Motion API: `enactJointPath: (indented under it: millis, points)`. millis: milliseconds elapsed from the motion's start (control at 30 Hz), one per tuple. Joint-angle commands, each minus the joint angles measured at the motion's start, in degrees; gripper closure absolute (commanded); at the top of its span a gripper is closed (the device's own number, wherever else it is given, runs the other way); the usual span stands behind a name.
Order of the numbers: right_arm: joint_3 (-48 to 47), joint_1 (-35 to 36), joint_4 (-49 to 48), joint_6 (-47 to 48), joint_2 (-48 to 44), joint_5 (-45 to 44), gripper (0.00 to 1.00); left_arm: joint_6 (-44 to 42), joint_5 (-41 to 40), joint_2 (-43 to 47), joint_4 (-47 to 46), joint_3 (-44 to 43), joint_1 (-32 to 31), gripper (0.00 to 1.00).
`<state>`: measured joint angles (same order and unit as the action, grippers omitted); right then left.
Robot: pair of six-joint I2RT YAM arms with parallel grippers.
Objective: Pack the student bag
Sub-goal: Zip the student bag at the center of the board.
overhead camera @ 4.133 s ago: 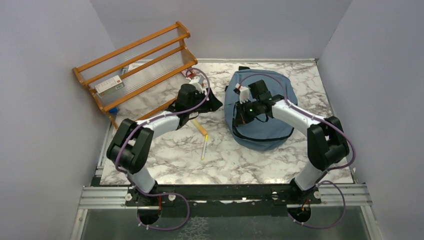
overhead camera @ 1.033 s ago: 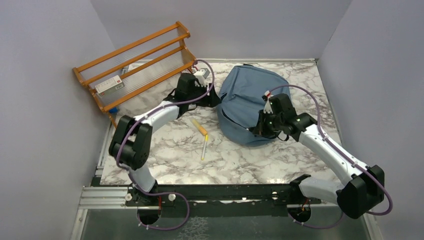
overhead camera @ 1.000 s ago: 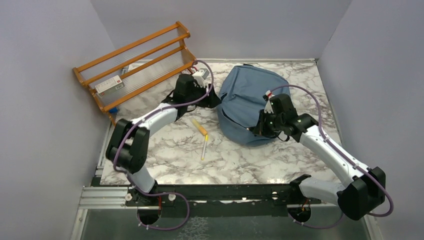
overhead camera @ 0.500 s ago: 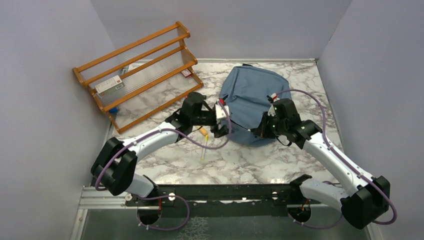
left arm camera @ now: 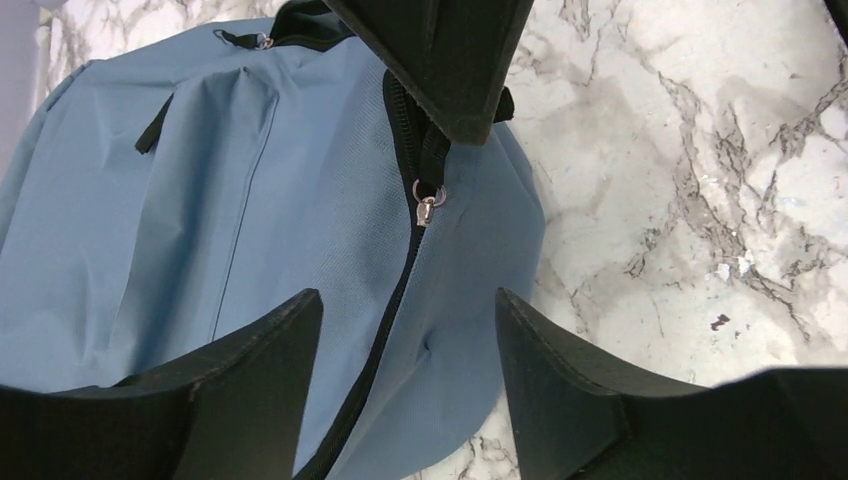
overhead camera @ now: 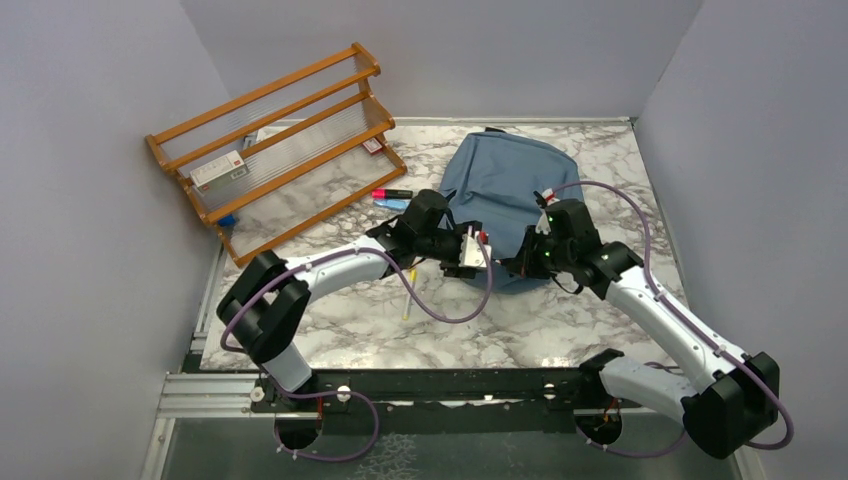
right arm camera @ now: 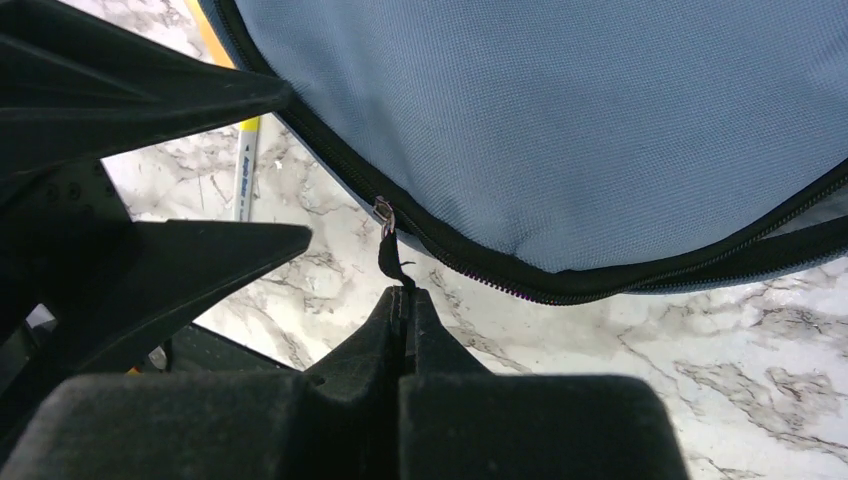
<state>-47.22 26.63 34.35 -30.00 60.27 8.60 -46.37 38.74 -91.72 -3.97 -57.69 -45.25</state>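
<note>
The right claw [right arm camera: 403, 297] is clamped on the black zipper pull [right arm camera: 393, 258] of the blue bag [right arm camera: 560, 120]. The left claw [left arm camera: 405, 300] stands wide over the bag.

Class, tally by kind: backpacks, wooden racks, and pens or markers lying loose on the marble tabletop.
Dusty-blue fabric backpack: 1
Orange wooden slatted rack: 1
Pens or markers: 4 (red marker, light-blue marker, yellow highlighter, white-and-yellow pen)
Total: 6

L gripper [left arm camera: 405, 300] jaws apart; R gripper [right arm camera: 403, 295] pinching zipper pull [right arm camera: 392, 262].
</note>
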Motion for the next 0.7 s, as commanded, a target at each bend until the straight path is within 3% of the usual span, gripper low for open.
enactJointPath:
  millis: [0,233,367,533,667]
  points:
    - [0.40,0.26,-1.24,-0.32,-1.55,0.49,1.00,-2.87,-1.48,-3.11,2.11,-3.29,-0.93,0.39]
    - [0.47,0.26,-1.33,-0.70,-1.91,-0.43,1.00,-3.47,-1.34,-6.72,3.87,-4.93,-2.61,0.58]
    - [0.89,0.26,-1.64,-1.32,-3.10,-2.14,1.00,-5.61,-2.28,-7.65,9.59,-5.24,-3.17,0.72]
    - [1.31,0.26,-1.57,-2.50,-4.84,-4.57,0.99,-6.71,-4.38,-7.48,13.16,-5.15,-3.19,0.98]
    - [1.96,0.26,-0.58,-4.41,-7.33,-9.88,0.99,-6.46,-6.61,-6.24,14.32,-4.57,-3.18,1.00]
